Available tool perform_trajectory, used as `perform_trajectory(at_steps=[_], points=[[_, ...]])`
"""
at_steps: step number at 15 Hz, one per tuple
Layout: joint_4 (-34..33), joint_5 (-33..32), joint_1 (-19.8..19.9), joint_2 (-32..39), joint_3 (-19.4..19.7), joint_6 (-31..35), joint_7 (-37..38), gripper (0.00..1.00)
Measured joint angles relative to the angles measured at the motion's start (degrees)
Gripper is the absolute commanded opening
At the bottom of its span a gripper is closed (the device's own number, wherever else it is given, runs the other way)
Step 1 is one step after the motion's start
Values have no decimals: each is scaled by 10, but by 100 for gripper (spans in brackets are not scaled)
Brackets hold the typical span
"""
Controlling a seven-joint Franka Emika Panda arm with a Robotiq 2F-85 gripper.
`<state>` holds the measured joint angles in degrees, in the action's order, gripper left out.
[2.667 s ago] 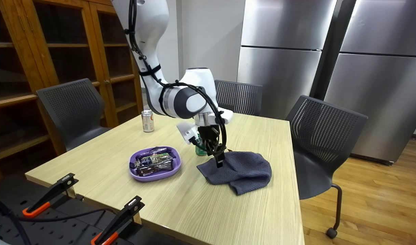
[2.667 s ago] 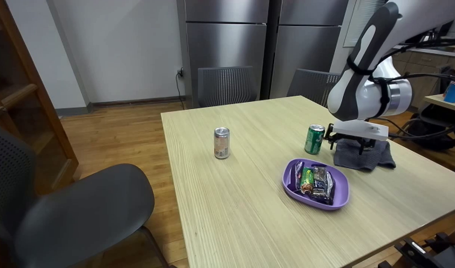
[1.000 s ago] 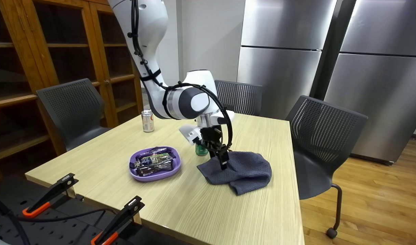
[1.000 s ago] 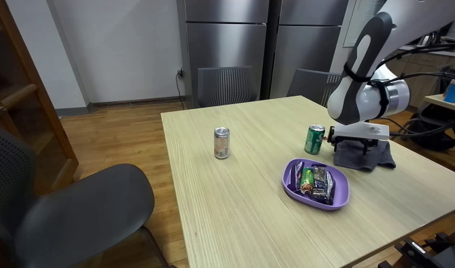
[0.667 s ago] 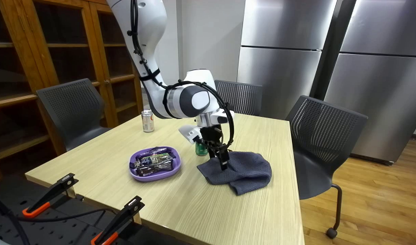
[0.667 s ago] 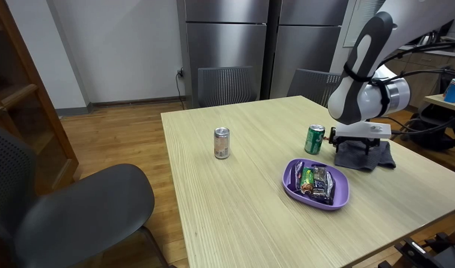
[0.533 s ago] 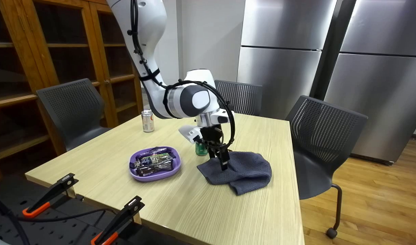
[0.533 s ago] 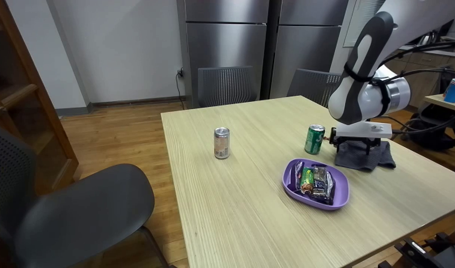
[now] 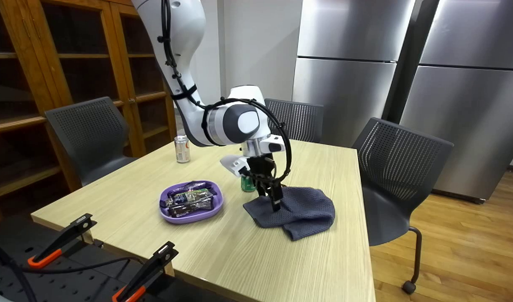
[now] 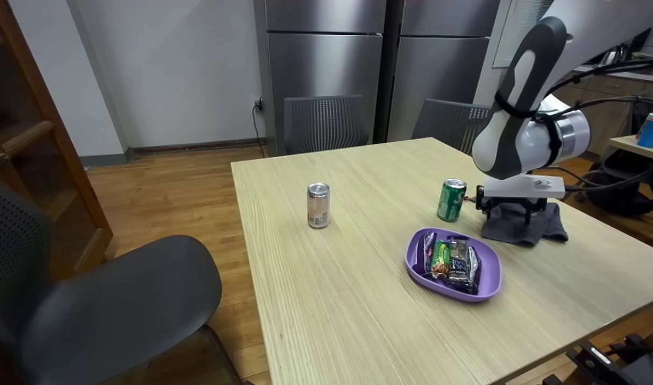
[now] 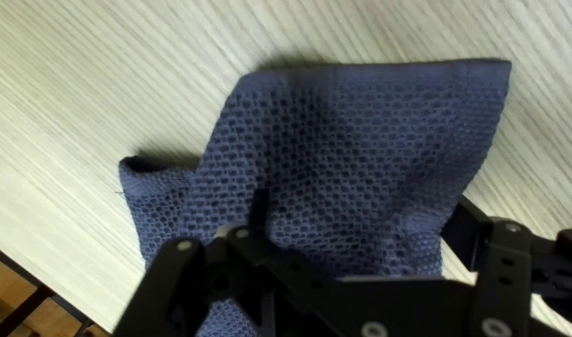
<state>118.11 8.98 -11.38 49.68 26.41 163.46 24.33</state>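
Spread wide, the black gripper [image 11: 360,216] is over the blue-gray cloth [image 9: 302,209], with one finger over the cloth and one by its edge; the gripper has hold of nothing. I cannot tell if the tips touch the cloth. The cloth lies on the pale table [image 9: 307,268], near the green can [image 10: 451,200]. In an exterior view it looks longest from side to side, and one corner points toward the purple tray [image 9: 193,219]. In the wrist view a square corner points up and right. The white arm [image 9: 191,119] reaches down from above, bends, and aims the gripper down. The cloth is bumpy like a waffle, with a smooth hem, soft folds and a flap.
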Motion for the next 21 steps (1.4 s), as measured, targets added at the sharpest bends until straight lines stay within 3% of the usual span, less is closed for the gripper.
perform_trajectory(at_steps=[6, 8, 21], points=[[0, 0, 0, 0, 0, -2, 2, 11], [0, 0, 0, 0, 0, -2, 2, 0], [6, -1, 0, -30, -2, -2, 3, 1]])
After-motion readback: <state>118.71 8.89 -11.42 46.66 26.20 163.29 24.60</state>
